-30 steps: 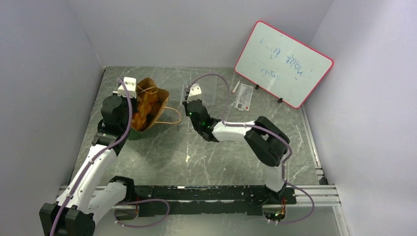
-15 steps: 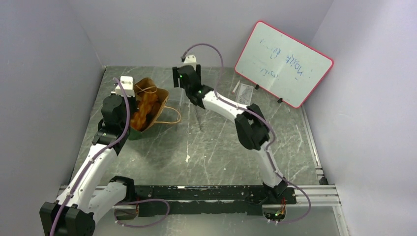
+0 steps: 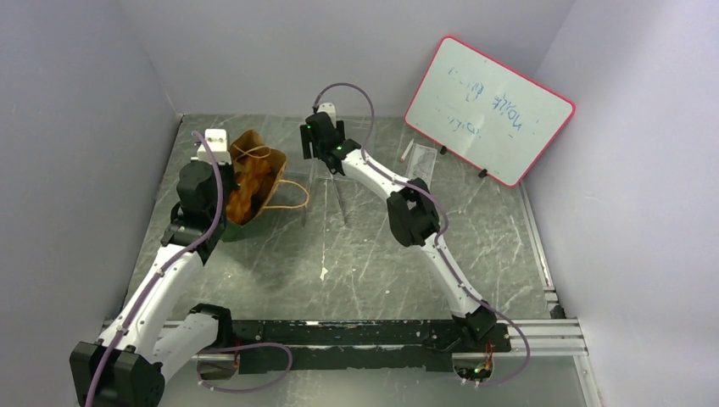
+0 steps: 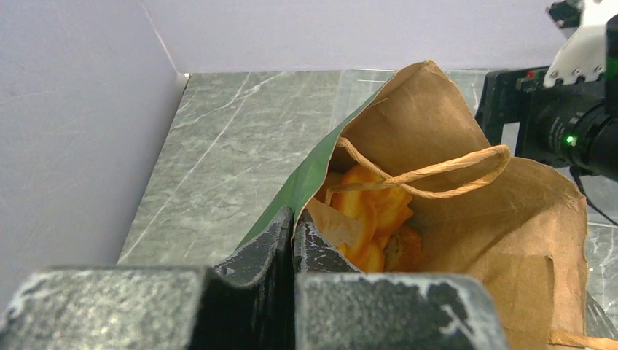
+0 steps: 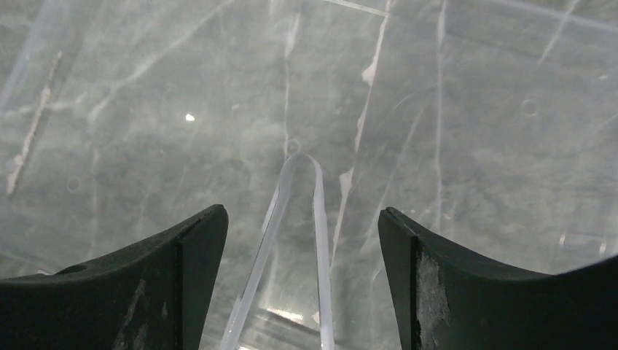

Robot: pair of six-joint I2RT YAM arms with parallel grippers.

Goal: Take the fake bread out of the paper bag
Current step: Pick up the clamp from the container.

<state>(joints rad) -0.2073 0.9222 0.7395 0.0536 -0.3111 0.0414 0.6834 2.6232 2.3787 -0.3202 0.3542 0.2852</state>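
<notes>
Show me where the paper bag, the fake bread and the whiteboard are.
paper bag (image 4: 430, 124), left wrist view, on its brown inner wall.
fake bread (image 4: 364, 219), left wrist view, on an orange piece inside the bag.
whiteboard (image 3: 490, 108), top external view, on its white writing face.

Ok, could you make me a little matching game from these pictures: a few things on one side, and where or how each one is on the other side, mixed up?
Things:
1. fake bread
2. left gripper
3. right gripper
4. whiteboard

Place or state:
A. open, above the table
B. propped up at the far right
C. inside the paper bag
D. shut on the bag's rim

Pairs: 1-C, 2-D, 3-A, 4-B.
</notes>
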